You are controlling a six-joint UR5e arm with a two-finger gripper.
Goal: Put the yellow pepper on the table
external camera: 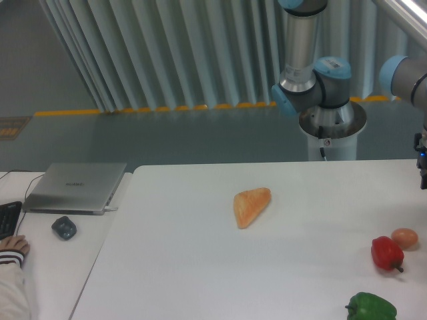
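Note:
The yellow pepper does not show anywhere in the camera view. The large white table (200, 267) fills the lower part of the frame. The arm comes in at the far right, and only a dark sliver of my gripper (423, 175) shows at the frame's right edge, above the table's back right corner. Its fingers are cut off by the edge, so I cannot tell whether it is open or shut, or whether it holds anything.
An orange wedge-shaped piece (252, 206) lies mid-table. A red pepper (387, 253), a small tan round item (404, 237) and a green pepper (371, 307) sit at the right front. The robot base (331, 130) stands behind. A laptop (77, 187), mouse (64, 227) and a person's hand (13, 247) are on the left desk.

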